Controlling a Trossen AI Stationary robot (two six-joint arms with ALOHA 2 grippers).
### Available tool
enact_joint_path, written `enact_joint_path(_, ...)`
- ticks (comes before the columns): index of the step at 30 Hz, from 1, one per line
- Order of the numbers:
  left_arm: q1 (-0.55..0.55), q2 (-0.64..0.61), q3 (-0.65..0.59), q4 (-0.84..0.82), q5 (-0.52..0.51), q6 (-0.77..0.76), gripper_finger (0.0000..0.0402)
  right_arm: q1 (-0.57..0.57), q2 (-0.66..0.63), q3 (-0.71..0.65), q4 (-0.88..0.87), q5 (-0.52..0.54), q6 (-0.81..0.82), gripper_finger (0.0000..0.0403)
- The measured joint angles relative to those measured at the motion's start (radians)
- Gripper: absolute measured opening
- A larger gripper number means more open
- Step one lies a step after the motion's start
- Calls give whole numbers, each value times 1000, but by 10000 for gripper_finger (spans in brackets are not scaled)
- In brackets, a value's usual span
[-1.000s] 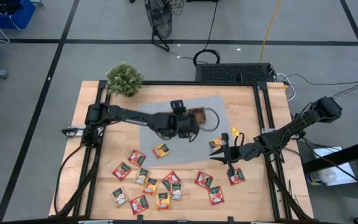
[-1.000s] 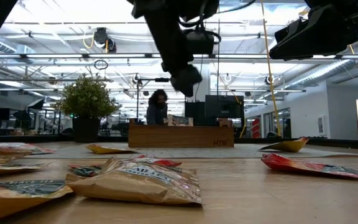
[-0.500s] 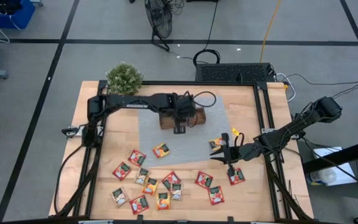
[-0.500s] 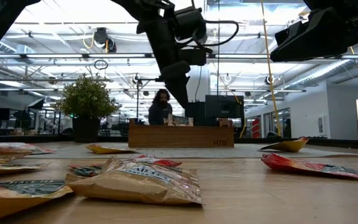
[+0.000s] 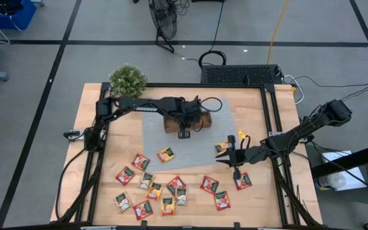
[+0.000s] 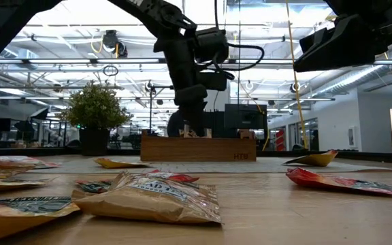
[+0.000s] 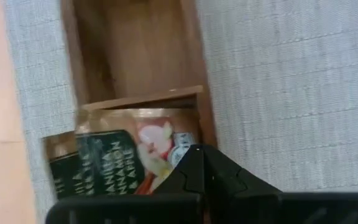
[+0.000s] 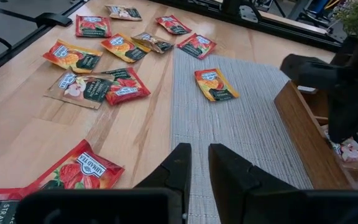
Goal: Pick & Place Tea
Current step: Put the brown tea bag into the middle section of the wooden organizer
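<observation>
Left gripper (image 5: 184,133) over the tray (image 5: 200,120) at the mat's (image 5: 203,150) twelve o'clock side, fingers pressed together, nothing pinched; two packets (image 7: 114,158) already lying in the compartment below. Right gripper (image 5: 232,159) hovering at three o'clock, jaws nearly together, apparently empty, a red packet (image 5: 243,181) just beside it toward six. Remaining tea (image 5: 171,188) scattered flat across the table's (image 5: 273,204) six o'clock half, two orange packets (image 5: 165,154) on the mat. Likely very light, thin, crinkly and slick; liable to slide when nudged. Best pinched at a sealed edge or raised corner, not the flat printed centre.
</observation>
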State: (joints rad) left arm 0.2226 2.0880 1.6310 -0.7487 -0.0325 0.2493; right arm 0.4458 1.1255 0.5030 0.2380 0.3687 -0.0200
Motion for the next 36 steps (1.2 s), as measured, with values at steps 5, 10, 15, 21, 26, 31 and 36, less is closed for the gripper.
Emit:
enact_joint_path(5, 3, 2, 0, -4, -34, -5, 1, 0, 0, 0, -3, 0, 0, 43)
enact_joint_path(10, 6, 7, -1, -3, -62, -8, 1, 0, 0, 0, -3, -2, 1, 43)
enact_joint_path(15, 6, 44, -4, 1, -63, -7, 1, 0, 0, 0, -4, -2, 1, 43)
enact_joint_path(21, 6, 80, 1, -3, -51, -13, 1, 0, 0, 0, -12, -2, 1, 43)
enact_joint_path(26, 3, 81, 0, 1, -124, -48, 1, 0, 0, 0, -11, -2, 1, 43)
enact_joint_path(31, -11, 85, -3, -5, -252, -54, 1, 0, 0, 0, -11, -2, 7, 43)
enact_joint_path(36, -40, 90, -5, -5, -358, -45, 2, 0, 0, 0, -11, -2, 9, 43)
